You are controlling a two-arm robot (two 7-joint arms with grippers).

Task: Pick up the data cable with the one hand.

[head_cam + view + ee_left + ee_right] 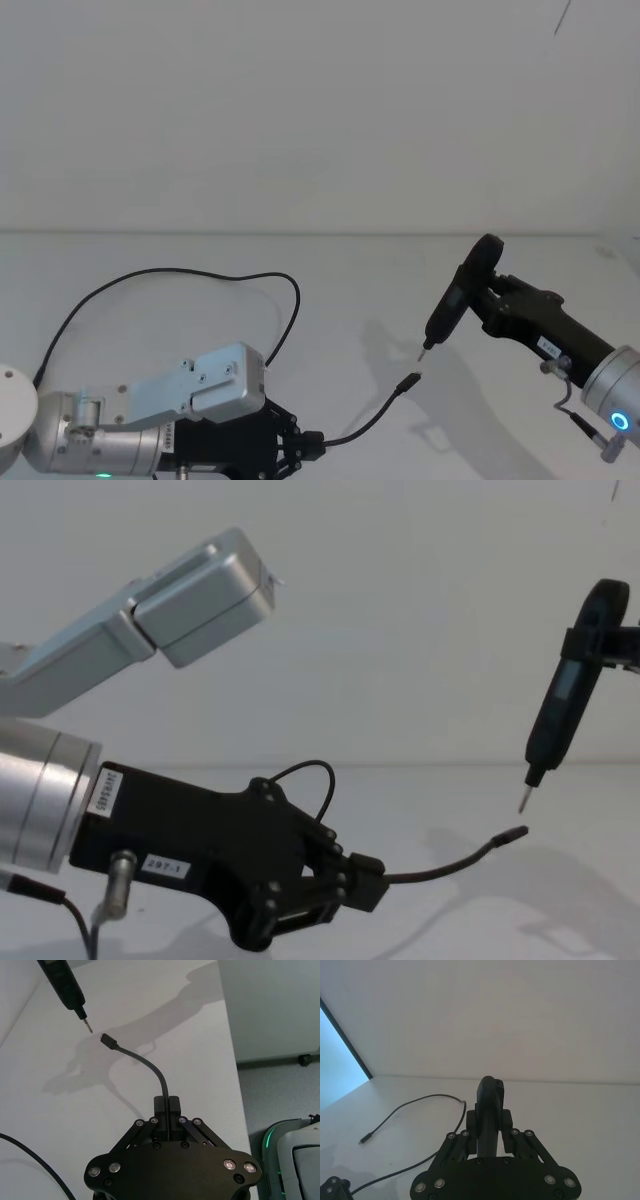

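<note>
Gripping the thin black data cable (pixel 163 1087) near its plug, the black left gripper (pixel 167 1104) steadies its tip by the right gripper's (pixel 489 1112) clamped slim black pen-shaped tool (pixel 558 715).

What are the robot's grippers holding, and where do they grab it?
Left gripper pinches the data cable a little behind its plug end. Right gripper clamps the pen-shaped tool around its upper body.
</note>
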